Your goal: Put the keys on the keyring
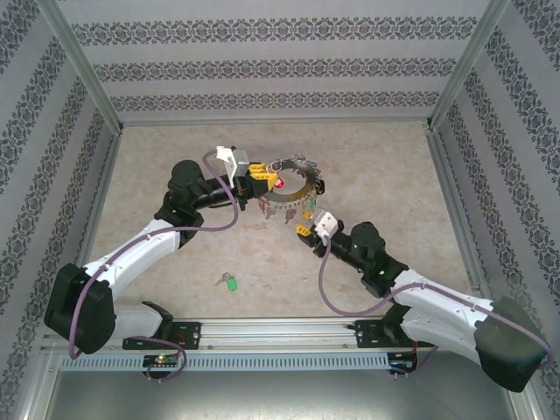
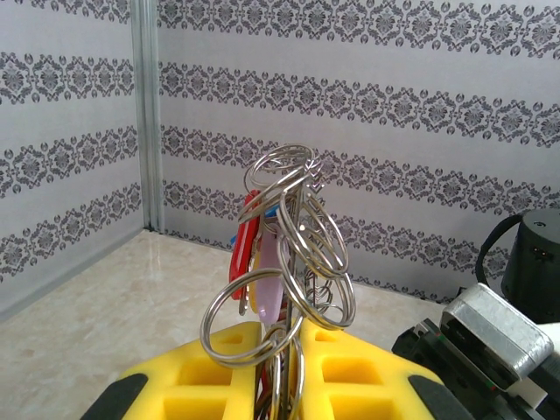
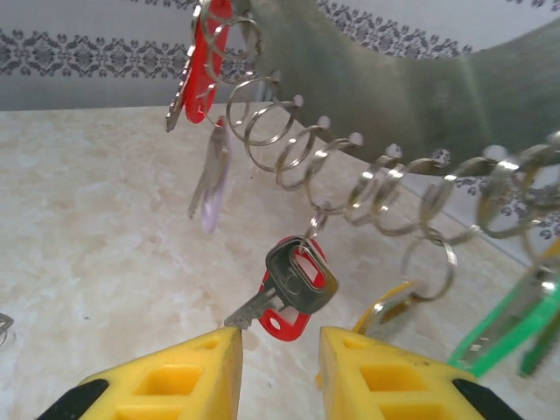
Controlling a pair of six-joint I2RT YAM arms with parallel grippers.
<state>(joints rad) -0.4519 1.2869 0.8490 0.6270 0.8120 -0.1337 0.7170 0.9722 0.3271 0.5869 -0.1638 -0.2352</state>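
Observation:
My left gripper (image 1: pixel 255 172) (image 2: pixel 284 367) is shut on the keyring (image 1: pixel 308 188) and holds it up above the table. The keyring is a wide grey band (image 3: pixel 411 96) fringed with small split rings (image 2: pixel 293 227) and tagged keys. A silver key with a red tag (image 3: pixel 293 280) hangs from one small ring on the band. Just below it, my right gripper (image 1: pixel 306 226) (image 3: pixel 280 350) stands open; the key's tip touches the left yellow fingertip (image 3: pixel 223 346), and nothing is clamped. The key with the green tag (image 1: pixel 229 281) lies on the table near the front edge, between the arms.
Patterned walls with metal posts (image 1: pixel 87 79) enclose the beige table (image 1: pixel 367 157) on three sides. A rail (image 1: pixel 289 332) runs along the near edge. Other keys with yellow and green tags (image 3: pixel 507 324) hang from the band to the right.

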